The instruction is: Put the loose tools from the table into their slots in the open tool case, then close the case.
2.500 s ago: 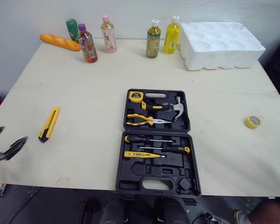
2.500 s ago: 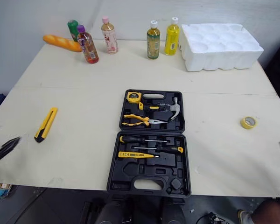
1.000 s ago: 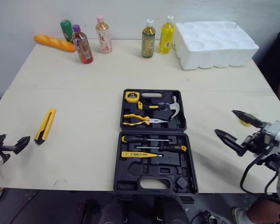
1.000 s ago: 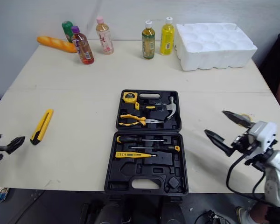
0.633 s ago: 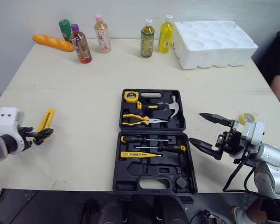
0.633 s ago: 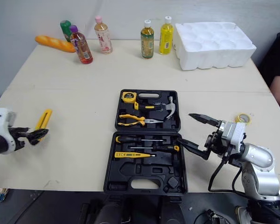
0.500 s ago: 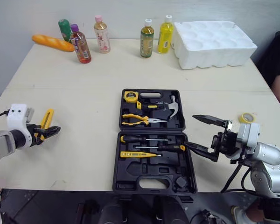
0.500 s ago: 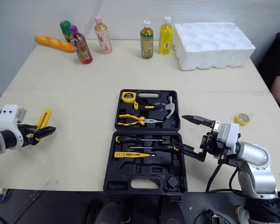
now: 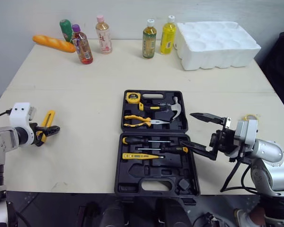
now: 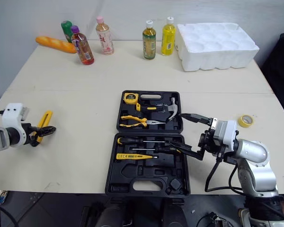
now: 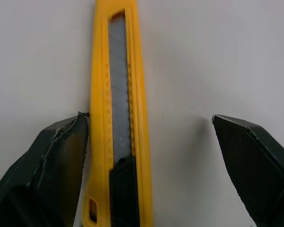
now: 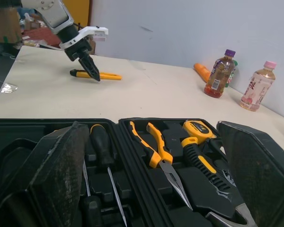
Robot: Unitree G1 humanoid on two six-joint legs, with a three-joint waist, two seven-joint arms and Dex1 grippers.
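Utility knife (image 11: 118,94) — within spread left pincer (image 11: 149,117)

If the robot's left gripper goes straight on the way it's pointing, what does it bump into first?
Probably the yellow utility knife on the table: it lies right between the open left gripper's fingers.

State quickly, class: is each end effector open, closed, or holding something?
Left end effector: open, straddling the yellow utility knife, not gripping it.
Right end effector: open, empty, by the tool case.
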